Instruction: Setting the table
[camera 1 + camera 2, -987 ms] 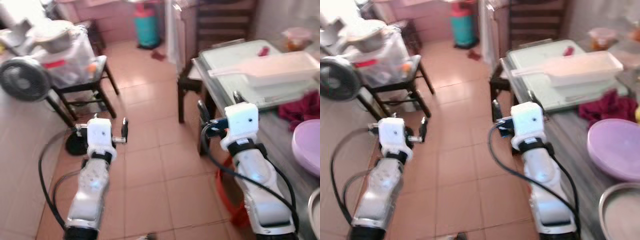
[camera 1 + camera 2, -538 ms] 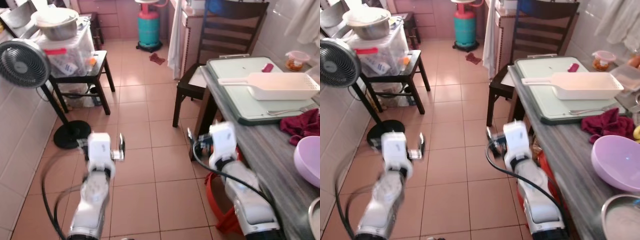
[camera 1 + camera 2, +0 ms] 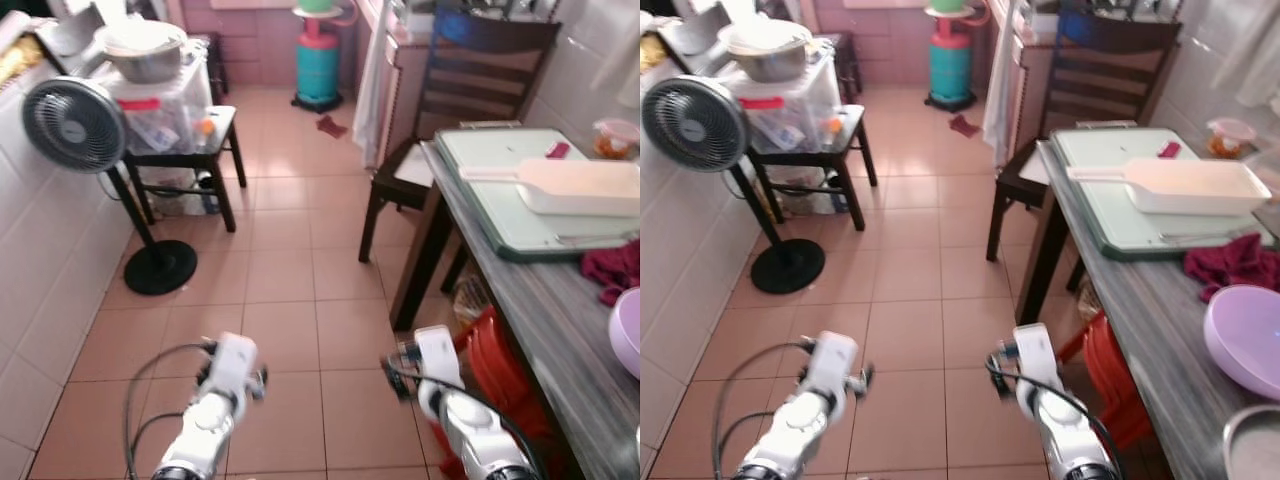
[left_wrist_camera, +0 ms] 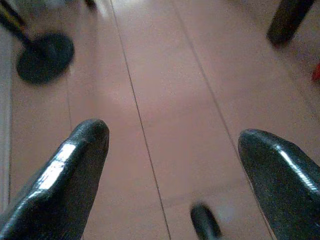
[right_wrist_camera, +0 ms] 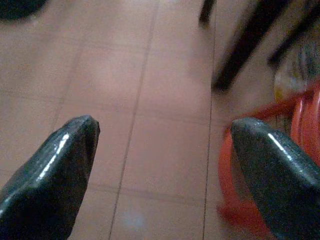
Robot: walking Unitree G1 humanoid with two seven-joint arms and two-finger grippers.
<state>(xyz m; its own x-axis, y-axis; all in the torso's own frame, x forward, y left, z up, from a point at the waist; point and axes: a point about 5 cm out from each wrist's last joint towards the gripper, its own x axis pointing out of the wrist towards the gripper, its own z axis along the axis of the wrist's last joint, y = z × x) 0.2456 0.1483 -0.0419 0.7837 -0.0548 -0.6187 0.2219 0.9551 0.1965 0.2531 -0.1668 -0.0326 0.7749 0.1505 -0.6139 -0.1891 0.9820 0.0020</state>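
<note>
Both jaws spread and empty, left gripper (image 4: 170, 165) and right gripper (image 5: 162, 160) over tiled floor (image 3: 290, 300), grey wooden table (image 3: 1160, 310) unset.

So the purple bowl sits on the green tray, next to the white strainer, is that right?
Not quite. The white strainer does sit on the green tray, but the purple bowl rests on the bare grey table, nearer the robot, as the right eye view shows.
</note>
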